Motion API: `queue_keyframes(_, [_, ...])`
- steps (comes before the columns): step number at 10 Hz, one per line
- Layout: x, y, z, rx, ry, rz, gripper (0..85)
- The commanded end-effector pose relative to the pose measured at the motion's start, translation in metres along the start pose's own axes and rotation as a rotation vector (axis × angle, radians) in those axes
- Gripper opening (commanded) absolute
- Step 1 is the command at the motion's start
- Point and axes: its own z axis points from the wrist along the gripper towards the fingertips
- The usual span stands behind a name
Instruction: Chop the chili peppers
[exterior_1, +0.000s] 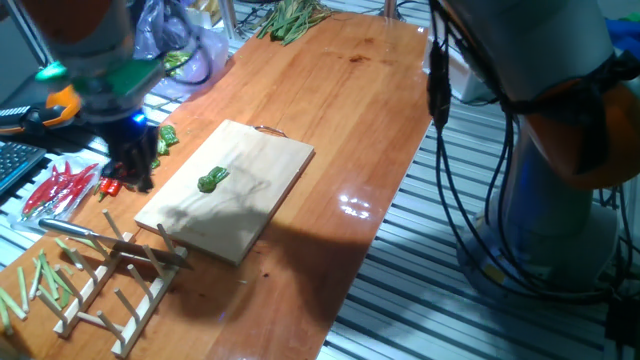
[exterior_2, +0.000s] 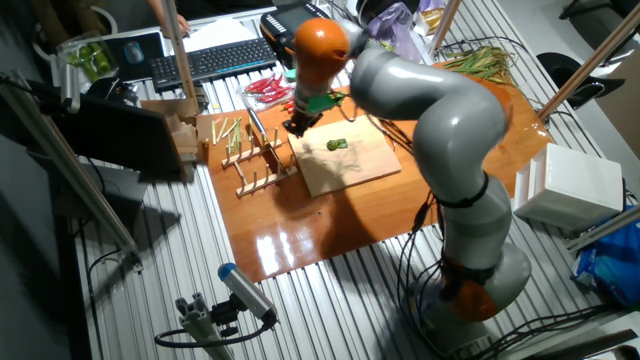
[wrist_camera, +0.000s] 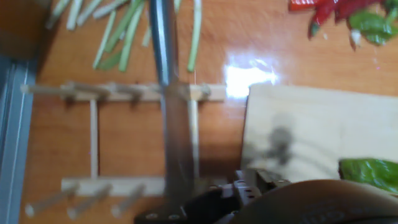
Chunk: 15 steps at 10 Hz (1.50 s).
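Note:
A small bright-green wrinkled chili pepper (exterior_1: 212, 180) lies on the pale wooden cutting board (exterior_1: 262, 160). It also shows in the other fixed view (exterior_2: 337, 144) and at the right edge of the hand view (wrist_camera: 373, 171). My gripper (exterior_1: 132, 172) hangs over the table just left of the board (exterior_2: 355, 168), near the red chilies, apart from the pepper. Its fingers are a dark mass and I cannot tell how the jaws stand. A knife (exterior_1: 72, 230) lies across the wooden rack; its blade (wrist_camera: 166, 93) runs down the middle of the hand view.
A wooden peg rack (exterior_1: 110, 285) stands at the front left, pale-green stalk strips (exterior_1: 30, 285) beside it. Red chilies (exterior_1: 60, 185) and more green peppers (exterior_1: 167, 137) lie left of the board. Long green stalks (exterior_1: 290, 20) lie at the far end. A keyboard (exterior_2: 215, 60) sits beyond.

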Motion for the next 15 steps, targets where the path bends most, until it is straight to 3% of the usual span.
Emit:
queue_keyframes(1, [-0.005, 0.013, 0.004, -0.005, -0.001, 0.01, 34.0])
queue_keyframes(5, [-0.012, 0.037, 0.014, 0.009, -0.026, 0.068, 34.0])
queue_keyframes(7, [-0.01, 0.052, 0.025, 0.059, -0.073, 0.105, 34.0])
queue_keyframes(8, [-0.01, 0.057, 0.032, 0.063, -0.076, 0.12, 34.0])
queue_keyframes(11, [-0.018, 0.059, 0.046, 0.082, -0.078, 0.111, 34.0])
queue_keyframes(13, [-0.027, 0.059, 0.06, 0.111, -0.093, 0.077, 34.0])
queue_keyframes(15, [-0.029, 0.055, 0.065, 0.134, -0.091, 0.053, 34.0])
